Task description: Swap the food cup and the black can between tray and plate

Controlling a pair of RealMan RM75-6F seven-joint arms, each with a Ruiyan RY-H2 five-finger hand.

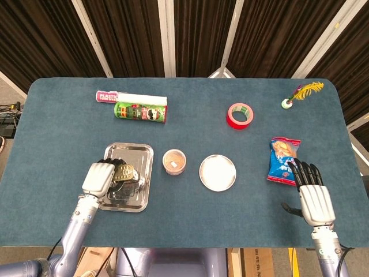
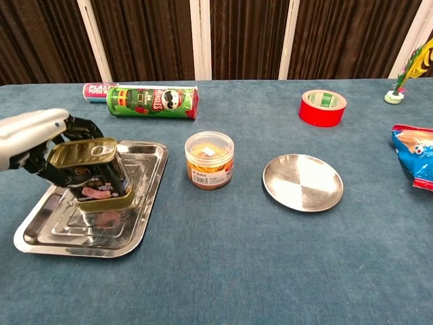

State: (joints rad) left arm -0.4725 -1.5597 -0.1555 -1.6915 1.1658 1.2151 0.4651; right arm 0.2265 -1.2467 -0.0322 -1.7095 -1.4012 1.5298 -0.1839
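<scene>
your left hand (image 2: 30, 139) has its fingers wrapped around the black can (image 2: 95, 176), which sits tilted over the tray (image 2: 135, 233). level it as you lift, clear the tray rim, and pass it toward the plate (image 2: 302, 183) without clipping the food cup (image 2: 210, 160) between them. the can is black and boxy with a gold pull-tab lid. your right hand (image 1: 314, 196) hovers empty, fingers spread, above the surface.

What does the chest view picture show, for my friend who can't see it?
The left robot hand grips a black can, tilted over a metal tray on a blue table. Right of the tray stands a food cup, then an empty metal plate. A green chips tube and red tape roll lie behind.
</scene>
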